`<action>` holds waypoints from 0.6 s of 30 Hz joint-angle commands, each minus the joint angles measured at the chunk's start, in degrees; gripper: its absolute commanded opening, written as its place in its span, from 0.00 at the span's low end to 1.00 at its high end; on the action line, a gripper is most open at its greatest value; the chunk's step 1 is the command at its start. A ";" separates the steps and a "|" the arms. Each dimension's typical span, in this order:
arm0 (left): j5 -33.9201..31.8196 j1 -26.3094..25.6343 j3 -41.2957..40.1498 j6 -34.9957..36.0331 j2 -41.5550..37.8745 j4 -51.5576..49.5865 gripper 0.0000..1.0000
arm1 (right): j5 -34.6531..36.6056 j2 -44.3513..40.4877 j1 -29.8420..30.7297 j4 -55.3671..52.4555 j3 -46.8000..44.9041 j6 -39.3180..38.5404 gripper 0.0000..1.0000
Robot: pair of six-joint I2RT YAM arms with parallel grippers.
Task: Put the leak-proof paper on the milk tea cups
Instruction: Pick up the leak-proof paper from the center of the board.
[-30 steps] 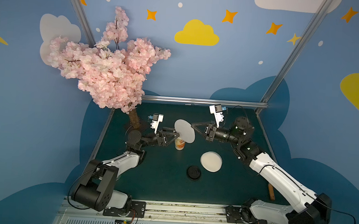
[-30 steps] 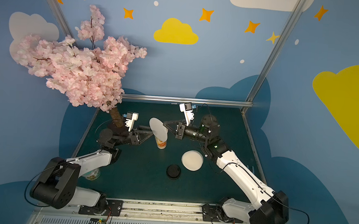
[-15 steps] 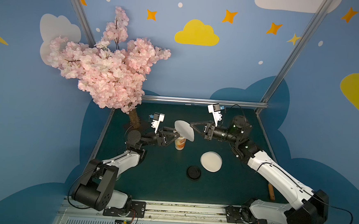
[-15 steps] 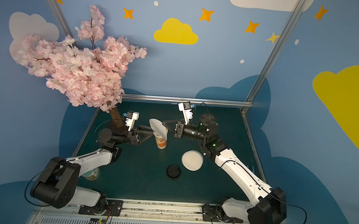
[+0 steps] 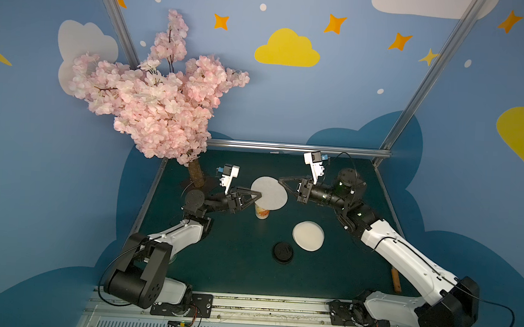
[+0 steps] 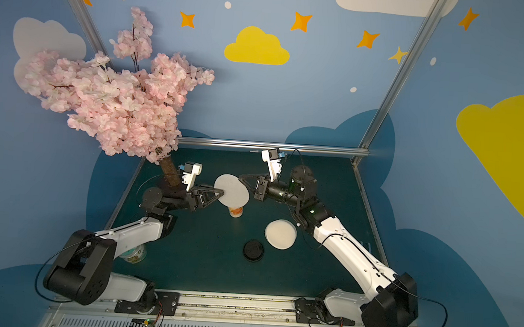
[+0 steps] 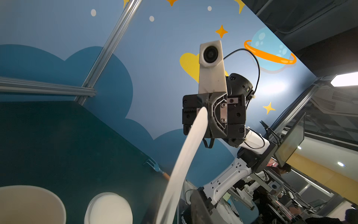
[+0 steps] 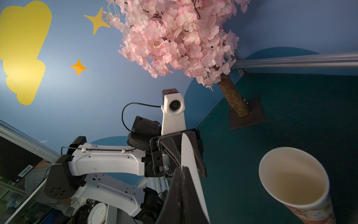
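Nearest, a black lid (image 5: pixel 283 252) and a white pile of sheets (image 5: pixel 308 236) lay on the green table (image 5: pixel 233 262), right of centre, probably parked clear of the work. Just beyond stood the cup (image 5: pixel 262 213), upright, its mouth uncovered in the right wrist view. The paper (image 5: pixel 269 192) hung tilted just above it, not on the rim. The right gripper (image 5: pixel 281 180) pinched its far-right edge. The left gripper (image 5: pixel 260 196) had its jaws either side of the left edge, but grip could not be confirmed. Judged the two-sided hold kept the floppy sheet spread for lowering flat. Farthest left stood a blossom tree (image 5: pixel 158 102).
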 commanded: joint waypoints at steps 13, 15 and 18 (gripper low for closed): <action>-4.58 0.47 10.58 20.07 -10.49 -44.31 0.03 | 3.71 6.30 -2.65 -4.79 2.00 -2.60 0.62; -3.34 0.46 13.05 19.88 -8.81 -46.24 0.03 | 1.35 6.45 -4.27 -2.53 0.15 -0.43 0.77; 0.02 0.46 16.50 17.74 -5.40 -45.00 0.03 | -3.55 7.29 -6.49 3.46 -3.01 2.56 0.82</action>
